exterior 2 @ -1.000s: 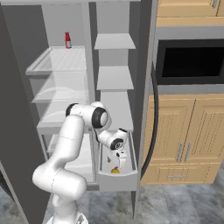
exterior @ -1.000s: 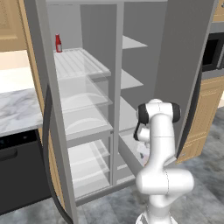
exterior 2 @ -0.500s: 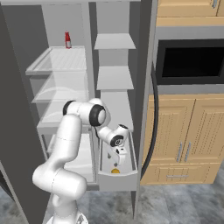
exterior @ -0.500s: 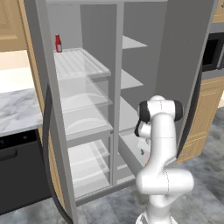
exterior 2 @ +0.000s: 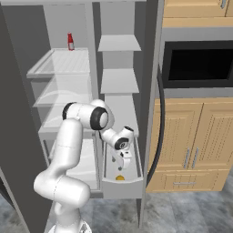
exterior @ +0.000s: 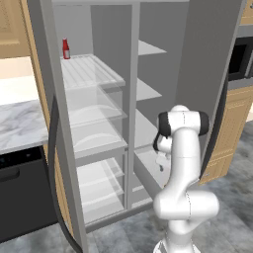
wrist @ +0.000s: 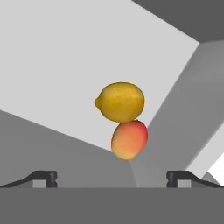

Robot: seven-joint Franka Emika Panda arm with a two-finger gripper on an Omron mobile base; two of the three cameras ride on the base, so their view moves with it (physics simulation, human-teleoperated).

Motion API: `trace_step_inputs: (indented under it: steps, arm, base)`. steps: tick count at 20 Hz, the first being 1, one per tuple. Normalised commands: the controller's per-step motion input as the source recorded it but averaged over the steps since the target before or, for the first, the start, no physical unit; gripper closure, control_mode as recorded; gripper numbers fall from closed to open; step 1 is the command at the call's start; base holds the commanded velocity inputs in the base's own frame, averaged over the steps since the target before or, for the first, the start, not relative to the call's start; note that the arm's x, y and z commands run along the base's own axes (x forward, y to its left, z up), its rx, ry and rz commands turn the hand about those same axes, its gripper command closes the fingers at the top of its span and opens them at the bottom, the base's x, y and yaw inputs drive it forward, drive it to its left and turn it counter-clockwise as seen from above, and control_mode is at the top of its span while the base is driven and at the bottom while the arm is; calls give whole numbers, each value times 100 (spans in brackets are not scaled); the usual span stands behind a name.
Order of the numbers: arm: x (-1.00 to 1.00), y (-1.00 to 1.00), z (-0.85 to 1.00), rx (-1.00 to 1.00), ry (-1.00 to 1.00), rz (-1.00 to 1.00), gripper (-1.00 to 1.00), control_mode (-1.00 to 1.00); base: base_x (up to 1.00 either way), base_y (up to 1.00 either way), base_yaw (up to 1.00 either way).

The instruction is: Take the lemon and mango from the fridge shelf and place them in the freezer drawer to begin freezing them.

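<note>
In the left base view I am seeing the arm reaching toward the pulled-out freezer drawer [exterior: 144, 170] at the bottom of the right-hand compartment, with the gripper [exterior: 160, 167] hanging just above it. A red bottle [exterior: 65, 48] is standing at the back of the ribbed fridge shelf [exterior: 89, 71] up top.

In the right base view I am looking at the gripper [exterior 2: 119, 163] pointing down into the freezer drawer [exterior 2: 121, 184]. A yellow-orange fruit [exterior 2: 119, 178] is lying on the drawer floor near its front wall, just below the gripper; I cannot tell which fruit it is from here.

In the hand view I am seeing the 2 fingertips [wrist: 44, 176] standing wide apart and gripping nothing. The lemon [wrist: 120, 102] and the mango [wrist: 129, 139] are lying touching each other in a corner of the drawer, both clear of the fingers.
</note>
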Motion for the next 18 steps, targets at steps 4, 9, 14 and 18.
trace_step_inputs:
  steps: [4, 9, 14, 18]
  arm:
    - [-1, 0, 15, 0, 0, -4, -100, -100]
    - [-2, 0, 18, 0, 0, -4, -100, -100]
    - [-7, 12, 14, 0, 0, -4, -100, -100]
    - [-12, 28, 7, 0, 0, -2, -100, -100]
  base:
    - [0, 0, 0]
    - [0, 0, 0]
    - [0, 0, 0]
    - [0, 0, 0]
